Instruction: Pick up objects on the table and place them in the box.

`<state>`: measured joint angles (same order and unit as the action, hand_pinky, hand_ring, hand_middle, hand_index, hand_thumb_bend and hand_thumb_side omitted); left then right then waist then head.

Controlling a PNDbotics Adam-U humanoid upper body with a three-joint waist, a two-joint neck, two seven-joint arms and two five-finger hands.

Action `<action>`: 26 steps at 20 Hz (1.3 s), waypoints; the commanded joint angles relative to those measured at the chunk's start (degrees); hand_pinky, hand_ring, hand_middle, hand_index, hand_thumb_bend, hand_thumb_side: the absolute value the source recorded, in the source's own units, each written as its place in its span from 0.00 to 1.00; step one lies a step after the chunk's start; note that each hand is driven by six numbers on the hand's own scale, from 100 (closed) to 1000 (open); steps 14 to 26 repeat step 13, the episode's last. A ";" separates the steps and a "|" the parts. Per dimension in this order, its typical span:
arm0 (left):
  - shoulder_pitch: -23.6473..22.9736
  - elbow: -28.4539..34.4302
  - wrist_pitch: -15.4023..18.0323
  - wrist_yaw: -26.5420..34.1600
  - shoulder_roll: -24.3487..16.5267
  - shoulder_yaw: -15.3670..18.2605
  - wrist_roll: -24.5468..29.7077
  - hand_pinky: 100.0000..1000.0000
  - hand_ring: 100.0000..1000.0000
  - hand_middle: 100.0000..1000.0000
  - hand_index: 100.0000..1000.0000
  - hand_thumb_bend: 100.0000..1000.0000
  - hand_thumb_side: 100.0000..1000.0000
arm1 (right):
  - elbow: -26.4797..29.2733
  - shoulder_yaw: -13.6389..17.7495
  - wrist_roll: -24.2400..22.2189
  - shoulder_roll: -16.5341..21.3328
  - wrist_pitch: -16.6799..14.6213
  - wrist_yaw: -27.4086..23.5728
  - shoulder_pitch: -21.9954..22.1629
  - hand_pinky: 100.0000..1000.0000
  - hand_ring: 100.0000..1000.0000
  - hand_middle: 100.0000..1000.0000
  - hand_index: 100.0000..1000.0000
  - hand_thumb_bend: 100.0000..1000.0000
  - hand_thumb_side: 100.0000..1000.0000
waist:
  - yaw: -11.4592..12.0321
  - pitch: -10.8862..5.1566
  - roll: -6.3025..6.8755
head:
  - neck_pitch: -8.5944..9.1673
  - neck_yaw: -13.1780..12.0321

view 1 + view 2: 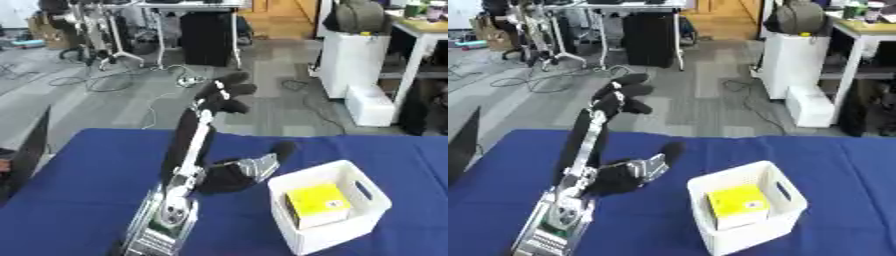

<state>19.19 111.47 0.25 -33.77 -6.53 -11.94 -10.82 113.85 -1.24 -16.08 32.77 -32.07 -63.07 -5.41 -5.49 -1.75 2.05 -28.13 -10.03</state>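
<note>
One yellow object (pixel 318 203) is already sitting inside the white box (pixel 301 239) at the lower right, while the left hand (pixel 225 93) is hanging raised above centre, fingers curled on nothing, with the box lying down and rightward of it.

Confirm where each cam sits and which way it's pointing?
Left eye view: head-mounted, facing forward and down at the blue table and white box; the left arm rises from lower left, left robot hand raised.
Right eye view: same head, same aim; the same arm shows, shifted left in frame.
Shared: table, box, yellow item inside it, room floor beyond.
</note>
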 commanded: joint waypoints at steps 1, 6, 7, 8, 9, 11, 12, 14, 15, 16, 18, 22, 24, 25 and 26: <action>0.70 0.72 0.10 0.05 -0.59 -0.03 0.14 0.61 0.58 0.80 0.77 0.49 0.46 | 0.74 0.44 -0.38 1.41 0.00 -0.43 -0.89 0.00 0.13 0.06 0.24 0.00 1.00 | 0.07 -0.48 -0.19 | 0.27 0.59; 0.66 0.61 0.09 0.04 -0.64 -0.03 0.23 0.61 0.58 0.80 0.76 0.49 0.46 | 0.74 0.46 -0.45 1.44 0.13 -0.47 -1.01 0.00 0.13 0.06 0.24 0.00 1.00 | 0.09 -0.44 -0.16 | 0.10 0.54; 0.65 0.60 0.10 0.03 -0.64 -0.02 0.24 0.61 0.58 0.80 0.76 0.49 0.46 | 0.74 0.46 -0.45 1.45 0.15 -0.47 -1.04 0.00 0.13 0.06 0.24 0.00 1.00 | 0.09 -0.44 -0.15 | 0.02 0.46; 0.65 0.59 0.10 0.03 -0.65 -0.03 0.26 0.61 0.58 0.80 0.76 0.49 0.46 | 0.74 0.46 -0.44 1.46 0.16 -0.47 -1.07 0.00 0.13 0.06 0.24 0.00 1.00 | 0.08 -0.45 -0.14 | -0.04 0.41; 0.64 0.57 0.11 0.03 -0.65 -0.04 0.27 0.61 0.58 0.80 0.76 0.49 0.46 | 0.74 0.46 -0.43 1.47 0.17 -0.47 -1.10 0.00 0.13 0.06 0.24 0.00 1.00 | 0.09 -0.45 -0.14 | -0.09 0.40; 0.63 0.54 0.12 0.03 -0.65 -0.04 0.30 0.61 0.58 0.80 0.76 0.49 0.46 | 0.74 0.45 -0.44 1.49 0.18 -0.47 -1.13 0.00 0.13 0.06 0.24 0.00 1.00 | 0.11 -0.45 -0.14 | -0.17 0.40; 0.63 0.53 0.13 0.03 -0.65 -0.03 0.29 0.61 0.58 0.80 0.76 0.49 0.46 | 0.74 0.45 -0.44 1.50 0.18 -0.47 -1.14 0.00 0.13 0.06 0.24 0.00 1.00 | 0.12 -0.45 -0.14 | -0.21 0.37; 0.62 0.52 0.13 0.04 -0.65 -0.02 0.29 0.61 0.58 0.80 0.76 0.49 0.46 | 0.74 0.45 -0.44 1.50 0.18 -0.47 -1.15 0.00 0.13 0.06 0.24 0.00 1.00 | 0.13 -0.45 -0.14 | -0.24 0.36; 0.62 0.52 0.13 0.04 -0.65 -0.02 0.29 0.61 0.58 0.80 0.76 0.49 0.46 | 0.74 0.45 -0.44 1.50 0.18 -0.47 -1.15 0.00 0.13 0.06 0.24 0.00 1.00 | 0.13 -0.45 -0.14 | -0.24 0.36; 0.62 0.52 0.13 0.04 -0.65 -0.02 0.29 0.61 0.58 0.80 0.76 0.49 0.46 | 0.74 0.45 -0.44 1.50 0.18 -0.47 -1.15 0.00 0.13 0.06 0.24 0.00 1.00 | 0.13 -0.45 -0.14 | -0.24 0.36; 0.62 0.52 0.13 0.04 -0.65 -0.02 0.29 0.61 0.58 0.80 0.76 0.49 0.46 | 0.74 0.45 -0.44 1.50 0.18 -0.47 -1.15 0.00 0.13 0.06 0.24 0.00 1.00 | 0.13 -0.45 -0.14 | -0.24 0.36; 0.62 0.52 0.13 0.04 -0.65 -0.02 0.29 0.61 0.58 0.80 0.76 0.49 0.46 | 0.74 0.45 -0.44 1.50 0.18 -0.47 -1.15 0.00 0.13 0.06 0.24 0.00 1.00 | 0.13 -0.45 -0.14 | -0.24 0.36; 0.62 0.52 0.13 0.04 -0.65 -0.02 0.29 0.61 0.58 0.80 0.76 0.49 0.46 | 0.74 0.45 -0.44 1.50 0.18 -0.47 -1.15 0.00 0.13 0.06 0.24 0.00 1.00 | 0.13 -0.45 -0.14 | -0.24 0.36; 0.62 0.52 0.13 0.04 -0.65 -0.02 0.29 0.61 0.58 0.80 0.76 0.49 0.46 | 0.74 0.45 -0.44 1.50 0.18 -0.47 -1.15 0.00 0.13 0.06 0.24 0.00 1.00 | 0.13 -0.45 -0.14 | -0.24 0.36; 0.62 0.52 0.13 0.04 -0.65 -0.02 0.29 0.61 0.58 0.80 0.76 0.49 0.46 | 0.74 0.45 -0.44 1.50 0.18 -0.47 -1.15 0.00 0.13 0.06 0.24 0.00 1.00 | 0.13 -0.45 -0.14 | -0.24 0.36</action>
